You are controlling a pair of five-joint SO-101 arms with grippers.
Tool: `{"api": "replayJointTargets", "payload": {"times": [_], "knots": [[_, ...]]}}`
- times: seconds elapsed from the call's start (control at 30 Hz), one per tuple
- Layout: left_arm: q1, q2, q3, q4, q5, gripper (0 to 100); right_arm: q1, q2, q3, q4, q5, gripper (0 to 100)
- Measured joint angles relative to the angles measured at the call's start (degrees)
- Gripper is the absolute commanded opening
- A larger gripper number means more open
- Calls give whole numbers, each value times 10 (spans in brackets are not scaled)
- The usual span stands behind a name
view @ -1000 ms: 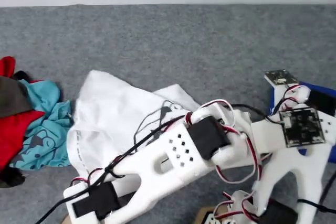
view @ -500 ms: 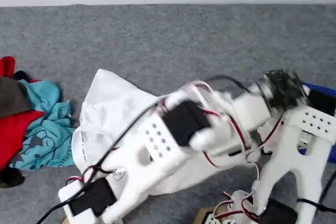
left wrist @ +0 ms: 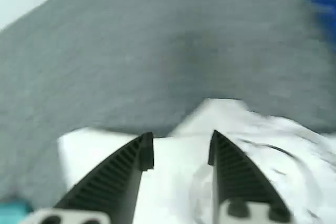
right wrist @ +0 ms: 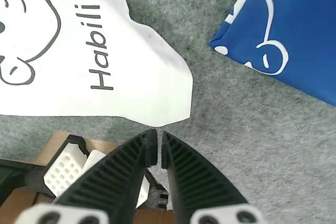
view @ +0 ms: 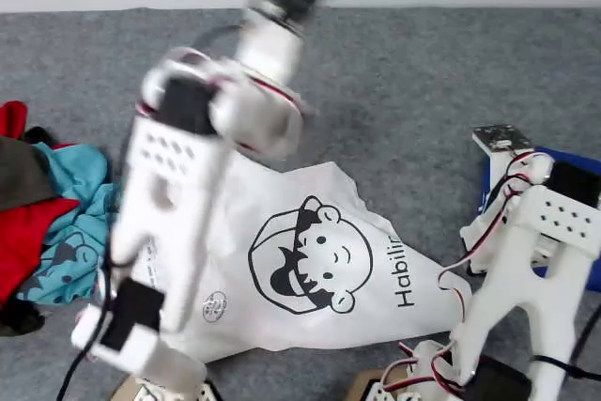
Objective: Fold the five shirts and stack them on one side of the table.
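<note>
A white shirt [view: 310, 260] lies spread on the grey table with its cartoon print facing up. My left arm [view: 174, 176] is raised over the shirt's left part. My left gripper [left wrist: 178, 150] is open above the white shirt's [left wrist: 157, 177] far edge, with nothing between its fingers. My right gripper [right wrist: 157, 141] is shut and holds nothing, just off a corner of the white shirt [right wrist: 131, 61]. A folded blue shirt [right wrist: 294, 30] lies next to it, at the table's right edge [view: 587, 274]. At the left edge lies a heap of red, teal and dark shirts [view: 47, 223].
The right arm [view: 526, 260] stands at the front right, with the arm bases [view: 394, 387] and cables along the front edge. Bare grey table [view: 423, 72] stretches across the back.
My left arm has swung from low across the front up and to the back left. The white shirt, bunched before, now lies spread with its print showing.
</note>
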Motion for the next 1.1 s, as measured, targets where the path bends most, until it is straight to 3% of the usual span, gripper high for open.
{"api": "replayJointTargets", "payload": {"times": [0.17, 0.37, 0.83, 1.1], "knots": [[-144, 104, -8, -53, 0, 166, 0, 0, 0, 0, -21, 25], [-224, 223, -11, -105, -1, 167, 0, 0, 0, 0, -21, 25], [-258, 401, -13, -207, -44, 167, 0, 0, 0, 0, -21, 25], [-263, 500, -140, -189, -50, 167, 0, 0, 0, 0, -21, 25]]}}
